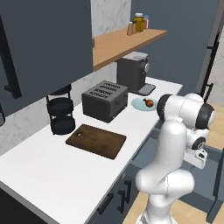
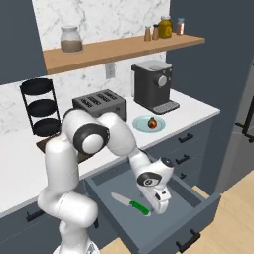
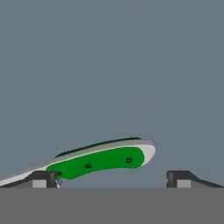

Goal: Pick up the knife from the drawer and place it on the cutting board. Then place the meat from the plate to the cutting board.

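The drawer (image 2: 201, 202) stands pulled out below the counter. The knife (image 2: 130, 204) lies flat on its floor, green handle toward the front. My gripper (image 2: 161, 206) hangs low inside the drawer, just right of the handle. In the hand view the knife (image 3: 98, 161) lies just beyond my gripper (image 3: 113, 180), whose fingertips (image 3: 43, 178) stand wide apart, open and holding nothing. The dark wooden cutting board (image 1: 96, 140) lies bare on the counter in front of the toaster. The meat (image 1: 149, 103) sits on the pale blue plate (image 1: 139, 105) beside the coffee machine; meat (image 2: 152, 122), plate (image 2: 143, 125).
A grey toaster (image 1: 105, 100) stands behind the board, with a black tiered rack (image 1: 60, 111) to its left and a coffee machine (image 1: 132, 72) to its right. A wooden shelf (image 2: 124, 47) with jars hangs above. A tall dark cabinet (image 2: 213, 74) bounds the counter's right end.
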